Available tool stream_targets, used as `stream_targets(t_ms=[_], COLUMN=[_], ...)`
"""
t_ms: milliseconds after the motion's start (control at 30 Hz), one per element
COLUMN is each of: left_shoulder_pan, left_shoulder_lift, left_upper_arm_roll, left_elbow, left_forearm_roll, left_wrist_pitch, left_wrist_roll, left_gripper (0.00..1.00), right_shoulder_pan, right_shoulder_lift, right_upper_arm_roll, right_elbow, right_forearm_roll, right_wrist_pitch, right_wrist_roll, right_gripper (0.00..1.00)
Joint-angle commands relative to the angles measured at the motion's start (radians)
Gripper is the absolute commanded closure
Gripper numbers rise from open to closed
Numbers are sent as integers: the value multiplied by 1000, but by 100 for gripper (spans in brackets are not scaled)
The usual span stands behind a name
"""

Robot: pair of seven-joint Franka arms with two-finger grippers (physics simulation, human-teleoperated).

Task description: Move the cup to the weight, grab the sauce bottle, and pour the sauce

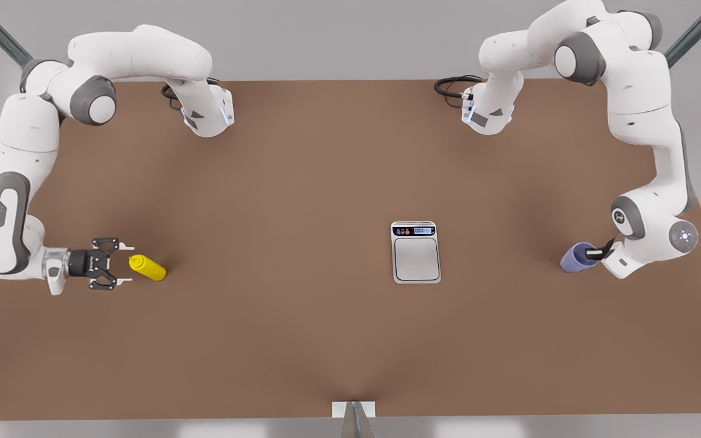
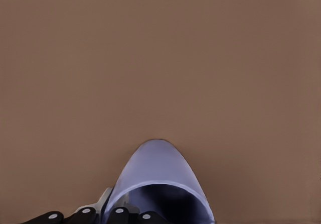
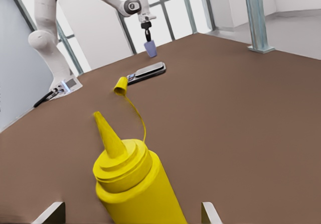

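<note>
The yellow sauce bottle [image 1: 148, 267] stands upright on the brown table at the front view's left, its small cap [image 3: 120, 86] hanging open on a tether. My right gripper [image 1: 124, 264] is open, level with the bottle [image 3: 133, 184], one fingertip [image 3: 51, 214] on either side of it without touching. At the front view's right my left gripper [image 1: 597, 252] is shut on the lavender cup [image 1: 575, 257], gripping its rim [image 2: 158, 184]. In the right wrist view the cup [image 3: 150, 47] hangs above the table. The weight [image 1: 416, 252] lies between the two arms with its platform bare.
Both arm bases with black cables [image 1: 451, 88] stand along the table's far edge. A small white bracket [image 1: 353, 409] sits at the near edge. Open brown tabletop [image 1: 277, 243] separates the bottle, the weight [image 3: 146, 72] and the cup.
</note>
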Motion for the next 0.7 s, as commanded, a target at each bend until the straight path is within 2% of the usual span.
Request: stream_targets(t_ms=[0, 100, 167, 233, 300, 367, 433, 500, 667], left_shoulder_pan=[-4, -69, -230, -305, -308, -339, -394, -444, -460], left_shoulder_lift=[-6, -83, -89, -89, -90, -84, -83, -34, 0], left_upper_arm_roll=[-6, -8, -9, -80, -252, -327, -327, -329, -330], left_elbow=[6, 15, 101, 130, 130, 132, 145, 227, 191], left_forearm_roll=[-10, -10, -7, -7, -4, 2, 1, 2, 1], left_wrist_pitch=[-8, -56, -143, -180, -183, -192, -219, -219, -229], left_wrist_roll=[81, 23, -197, -426, -655, -799, -867, -888, -908], left_gripper=[79, 79, 79, 79, 79, 79, 79, 79, 79], right_shoulder_pan=[-1, -1, -1, 1, -1, 1, 4, 18, 33], right_shoulder_lift=[7, 22, 37, 40, 43, 59, 60, 66, 76], right_upper_arm_roll=[0, 0, 0, 0, 0, 0, 0, 0, 0], right_elbow=[0, -9, -9, -9, -9, -6, -4, -4, -7], right_forearm_roll=[5, 4, 4, 5, 5, 18, 33, 55, 67], right_wrist_pitch=[-22, -17, -14, -8, -8, -6, 4, 15, 32], right_wrist_roll=[-548, -561, -562, -562, -562, -562, -561, -561, -561], right_gripper=[0, 0, 0, 0, 0, 0, 0, 0, 0])
